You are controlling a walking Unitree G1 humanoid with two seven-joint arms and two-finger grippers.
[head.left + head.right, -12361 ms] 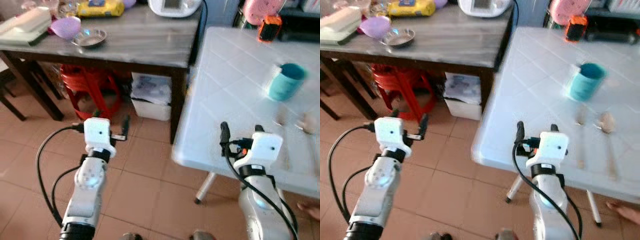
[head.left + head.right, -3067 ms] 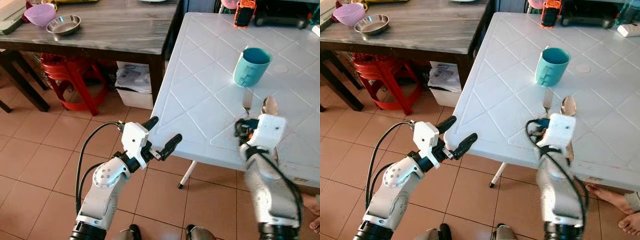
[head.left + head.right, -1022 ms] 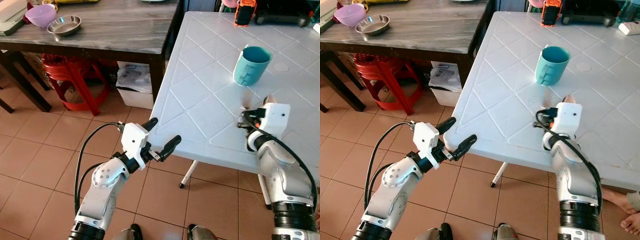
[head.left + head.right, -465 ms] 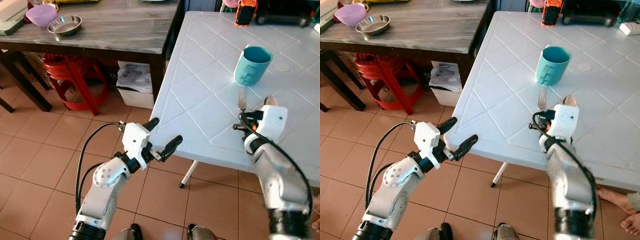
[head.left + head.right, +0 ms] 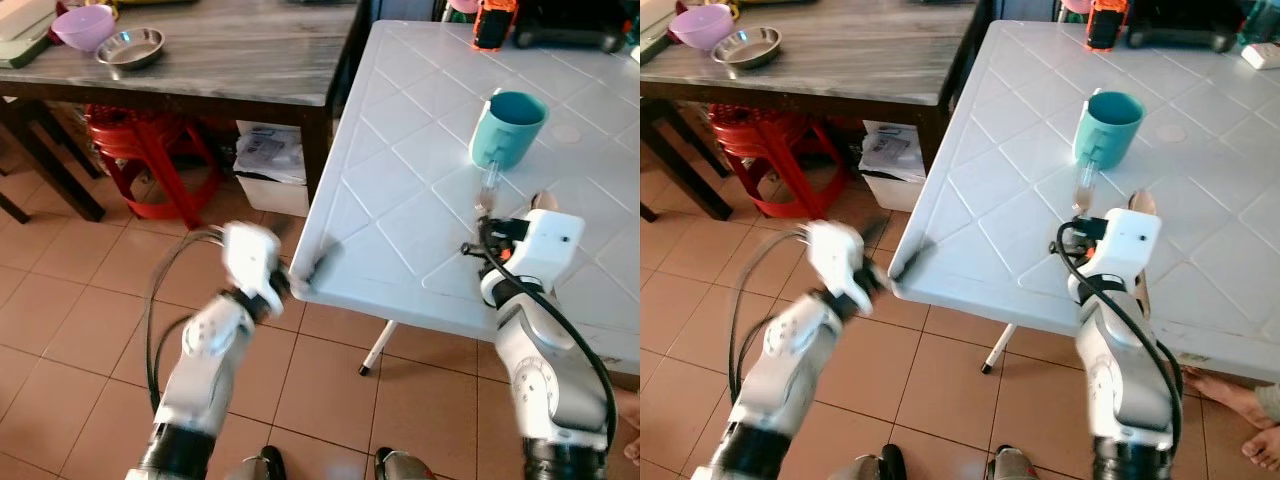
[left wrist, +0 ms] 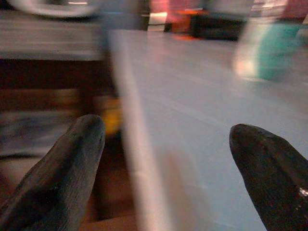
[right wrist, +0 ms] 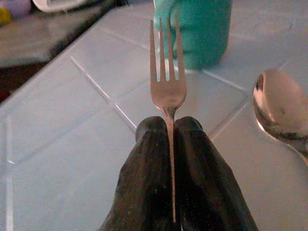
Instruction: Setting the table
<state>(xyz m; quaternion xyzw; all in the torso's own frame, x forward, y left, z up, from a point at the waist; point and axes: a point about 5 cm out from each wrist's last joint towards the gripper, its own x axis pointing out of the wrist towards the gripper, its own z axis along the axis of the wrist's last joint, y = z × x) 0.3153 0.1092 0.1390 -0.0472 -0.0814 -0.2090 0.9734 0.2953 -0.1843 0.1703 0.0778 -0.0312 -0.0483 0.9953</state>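
Steel fork (image 7: 167, 82) sits pinched between the right gripper's (image 7: 171, 126) fingers, prongs toward the cup (image 7: 194, 30); left gripper (image 6: 168, 144) gapes at the table (image 5: 400, 210) edge.

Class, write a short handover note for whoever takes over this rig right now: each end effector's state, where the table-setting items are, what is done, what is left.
Right end effector: shut on the fork, tines pointing toward the teal cup, above the white table.
Left end effector: open, at the table's near corner, blurred.
Spoon: lying on the table beside the fork.
Done: fork gripped.
Left: place the fork; spoon and cup likely still need arranging.
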